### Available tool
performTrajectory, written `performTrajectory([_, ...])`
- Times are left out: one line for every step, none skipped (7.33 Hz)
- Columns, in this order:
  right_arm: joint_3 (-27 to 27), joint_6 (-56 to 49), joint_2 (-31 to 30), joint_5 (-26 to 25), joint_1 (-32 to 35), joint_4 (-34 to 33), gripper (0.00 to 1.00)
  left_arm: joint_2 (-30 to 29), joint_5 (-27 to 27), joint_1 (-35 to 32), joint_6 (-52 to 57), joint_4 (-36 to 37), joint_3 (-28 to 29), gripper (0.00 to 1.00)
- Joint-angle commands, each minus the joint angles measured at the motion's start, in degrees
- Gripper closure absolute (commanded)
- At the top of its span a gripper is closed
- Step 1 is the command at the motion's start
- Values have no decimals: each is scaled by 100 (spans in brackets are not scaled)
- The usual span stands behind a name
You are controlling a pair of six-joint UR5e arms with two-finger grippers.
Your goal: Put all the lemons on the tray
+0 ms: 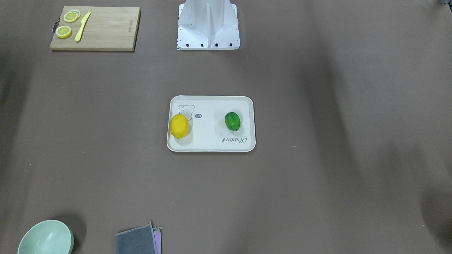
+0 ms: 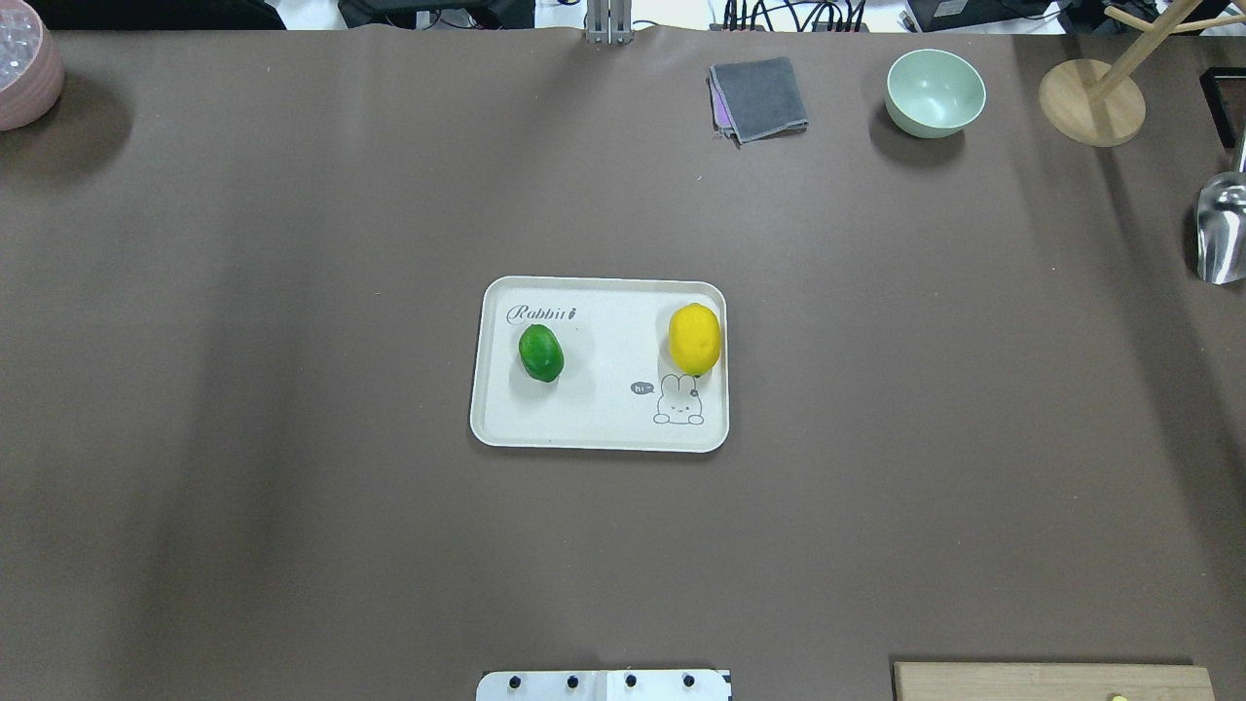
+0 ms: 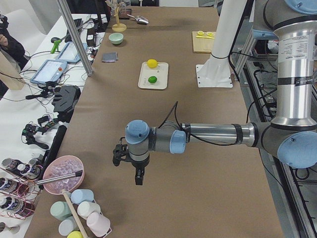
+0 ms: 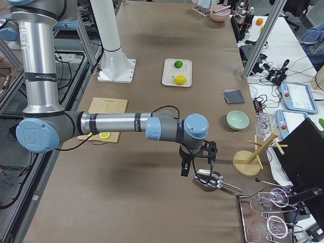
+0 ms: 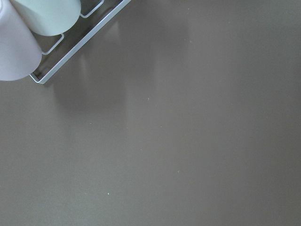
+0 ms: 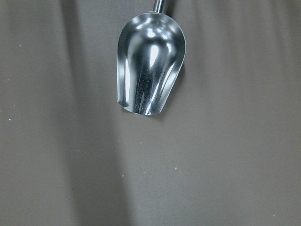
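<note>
The yellow lemon (image 1: 179, 126) and the green lemon (image 1: 232, 121) lie apart on the tray (image 1: 212, 141) in the middle of the desk (image 1: 317, 183) — likely light, firm, slick and prone to roll, best pinched across the belly — while the left fingers (image 3: 138, 176) and right fingers (image 4: 183, 168) are parted.

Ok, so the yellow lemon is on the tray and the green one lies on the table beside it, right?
No. The green lemon lies on the tray too, apart from the yellow lemon; the overhead exterior view shows it.
</note>
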Motion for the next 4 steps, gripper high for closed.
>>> performTrajectory([86, 19, -69, 23, -34, -45, 1, 14, -2, -10, -5, -41, -44, 1])
performTrajectory([86, 11, -69, 49, -34, -36, 0, -38, -2, -2, 3, -41, -44, 1])
performTrajectory([77, 11, -69, 50, -34, -36, 0, -56, -2, -1, -5, -41, -44, 1])
performTrajectory([59, 11, -78, 50, -34, -36, 0, -39, -2, -1, -5, -41, -44, 1])
